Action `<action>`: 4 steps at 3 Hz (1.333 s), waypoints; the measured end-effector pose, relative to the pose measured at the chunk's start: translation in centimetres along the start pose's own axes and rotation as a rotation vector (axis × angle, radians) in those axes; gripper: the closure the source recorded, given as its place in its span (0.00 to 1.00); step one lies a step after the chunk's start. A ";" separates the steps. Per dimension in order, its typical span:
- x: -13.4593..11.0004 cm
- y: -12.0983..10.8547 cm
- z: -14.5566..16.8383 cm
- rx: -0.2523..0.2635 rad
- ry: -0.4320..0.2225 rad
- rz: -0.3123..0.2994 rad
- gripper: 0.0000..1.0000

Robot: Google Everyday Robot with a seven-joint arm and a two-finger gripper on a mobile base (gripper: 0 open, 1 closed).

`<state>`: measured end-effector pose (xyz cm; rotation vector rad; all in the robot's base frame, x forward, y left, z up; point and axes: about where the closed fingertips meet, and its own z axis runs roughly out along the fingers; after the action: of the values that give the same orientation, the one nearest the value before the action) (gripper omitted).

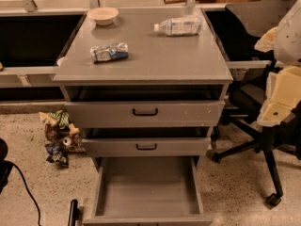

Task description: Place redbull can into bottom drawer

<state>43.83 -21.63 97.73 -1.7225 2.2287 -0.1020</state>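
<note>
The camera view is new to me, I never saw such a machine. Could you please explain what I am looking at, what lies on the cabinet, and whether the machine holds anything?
There is one picture, looking down at the front of a grey cabinet. The cream part at the right edge is the robot's gripper, the hand of its right arm; it hangs beside the cabinet, before a black office chair, and I see nothing held in it. On the cabinet top are a bowl, a plastic bottle and the redbull can, the last two lying on their sides. The bottom drawer is pulled out and empty.
</note>
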 end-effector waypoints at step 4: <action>-4.5 -4.6 3.1 0.038 -0.128 -0.043 0.00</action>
<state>50.04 -18.13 96.86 -1.7074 2.0859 -0.0422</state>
